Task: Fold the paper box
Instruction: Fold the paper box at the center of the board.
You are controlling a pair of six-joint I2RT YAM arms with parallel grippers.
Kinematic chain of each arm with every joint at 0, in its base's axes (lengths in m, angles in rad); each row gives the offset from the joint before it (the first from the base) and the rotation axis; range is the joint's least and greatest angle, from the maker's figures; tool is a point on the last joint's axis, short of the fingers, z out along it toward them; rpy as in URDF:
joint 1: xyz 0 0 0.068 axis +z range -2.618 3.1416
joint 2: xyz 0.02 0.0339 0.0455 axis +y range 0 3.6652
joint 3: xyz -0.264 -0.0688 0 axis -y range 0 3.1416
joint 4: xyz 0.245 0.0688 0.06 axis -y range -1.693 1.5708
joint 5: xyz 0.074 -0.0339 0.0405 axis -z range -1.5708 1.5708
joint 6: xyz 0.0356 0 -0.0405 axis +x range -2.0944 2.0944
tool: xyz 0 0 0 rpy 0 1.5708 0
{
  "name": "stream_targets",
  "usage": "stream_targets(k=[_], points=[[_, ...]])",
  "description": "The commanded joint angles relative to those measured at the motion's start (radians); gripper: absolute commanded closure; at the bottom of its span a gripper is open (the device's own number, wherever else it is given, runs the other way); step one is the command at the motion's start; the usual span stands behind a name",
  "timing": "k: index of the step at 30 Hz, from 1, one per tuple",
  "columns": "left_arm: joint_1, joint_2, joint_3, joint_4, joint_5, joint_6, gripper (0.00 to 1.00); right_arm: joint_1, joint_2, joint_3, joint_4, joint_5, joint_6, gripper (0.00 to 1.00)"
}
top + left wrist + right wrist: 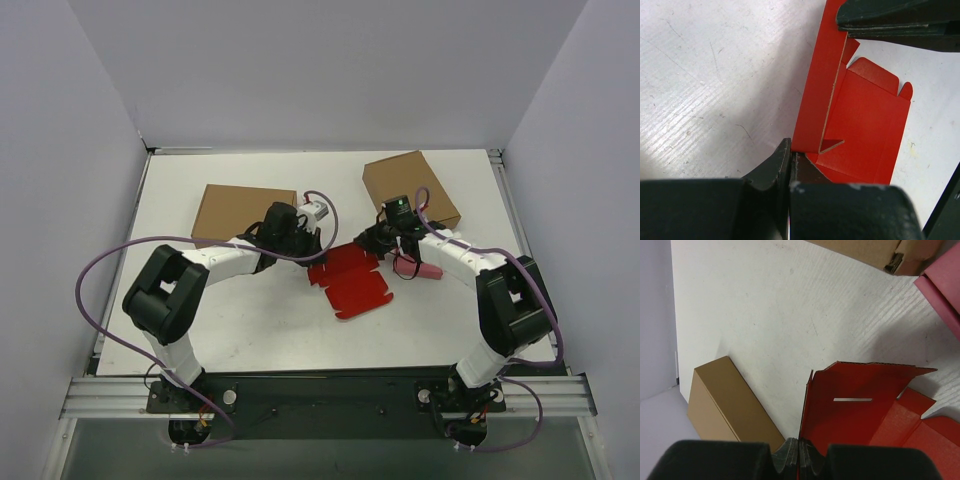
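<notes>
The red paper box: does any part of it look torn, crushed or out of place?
Nothing stands out. The paper box lies half folded, with one raised flap pinched in the left tool and another in the right tool. The slit in the raised panel is a clean cut, not a tear.

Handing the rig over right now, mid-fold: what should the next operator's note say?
Left pincer: shut on a raised side panel of the red paper box.
Right pincer: shut on the edge of its raised slotted panel.
Box: mid-table, between two brown boxes; pink box to its right.
Done: two panels lifted.
To do: fold the flat remainder, close it.
</notes>
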Motion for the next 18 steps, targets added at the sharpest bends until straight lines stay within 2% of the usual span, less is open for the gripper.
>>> stream_targets(k=[1,9,12,13,16,18], points=[[0.043,-0.022,0.000,0.088,-0.010,-0.010,1.00,-0.008,0.033,-0.038,-0.212,0.041,-0.031,0.99],[0.050,-0.025,-0.002,0.108,0.020,-0.018,1.00,-0.008,0.033,-0.041,-0.252,0.030,-0.029,0.98],[0.047,-0.026,0.003,0.093,0.031,0.019,1.00,-0.011,0.023,-0.013,-0.257,0.036,-0.052,0.93],[0.047,-0.026,0.003,0.085,0.033,0.028,1.00,-0.011,0.019,-0.002,-0.260,0.050,-0.077,0.83],[0.041,-0.030,0.017,0.041,0.008,0.083,1.00,-0.013,-0.016,0.045,-0.266,0.053,-0.098,0.64],[0.035,-0.031,0.033,-0.007,-0.019,0.138,1.00,-0.011,-0.050,0.068,-0.268,0.059,-0.129,0.59]])
